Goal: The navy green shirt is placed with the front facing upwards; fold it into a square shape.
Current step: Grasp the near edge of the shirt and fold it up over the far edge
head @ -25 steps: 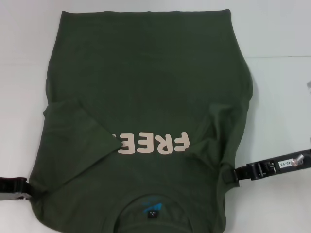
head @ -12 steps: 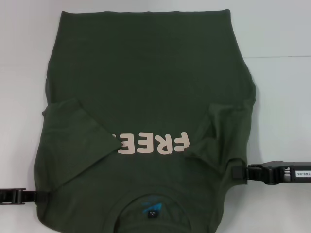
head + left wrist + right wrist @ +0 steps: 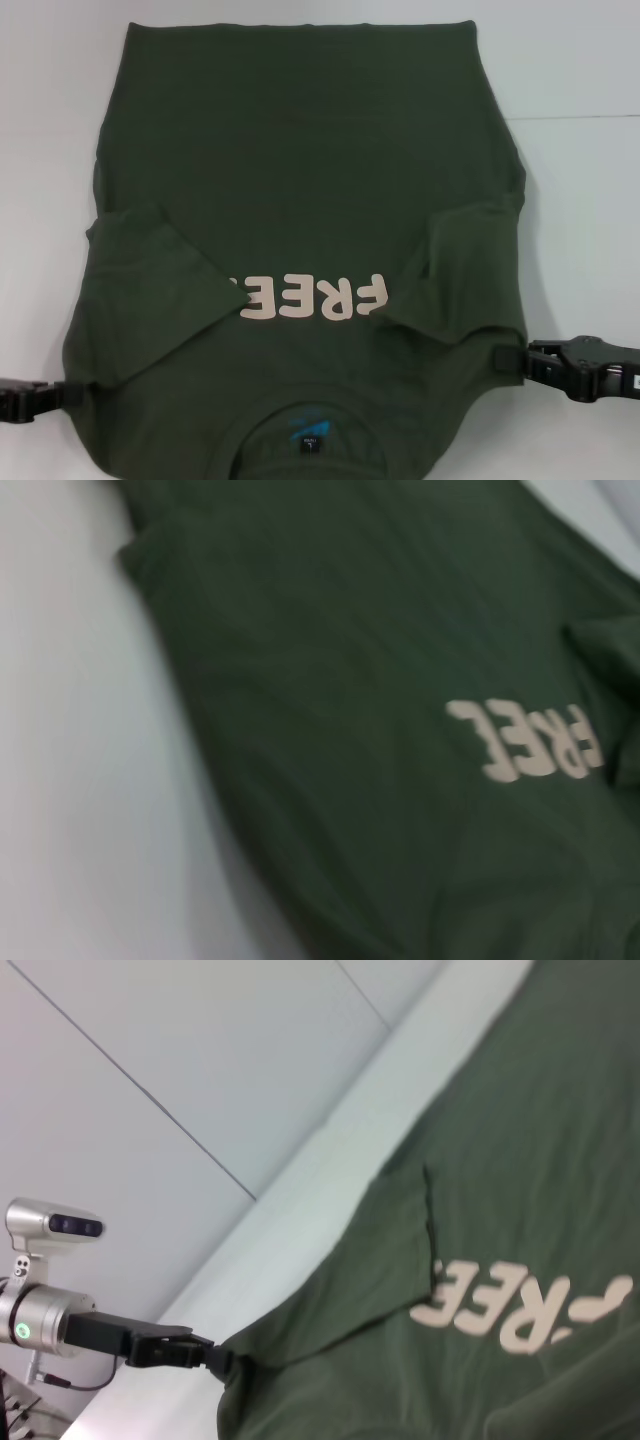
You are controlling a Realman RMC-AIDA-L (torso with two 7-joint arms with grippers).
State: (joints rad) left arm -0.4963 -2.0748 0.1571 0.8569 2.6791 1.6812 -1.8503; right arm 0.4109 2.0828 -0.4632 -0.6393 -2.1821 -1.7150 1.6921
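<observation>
Lying front-up on the white table (image 3: 580, 80), the navy green shirt (image 3: 300, 170) fills the centre of the head view, collar at the bottom edge. Both sleeves are folded inward over the chest, partly covering the pale "FREE!" print (image 3: 315, 297). The blue neck label (image 3: 314, 437) sits at bottom centre. The left gripper (image 3: 62, 395), at lower left, is closed on the shirt's shoulder edge. The right gripper (image 3: 512, 362), at lower right, is closed on the opposite shoulder edge.
</observation>
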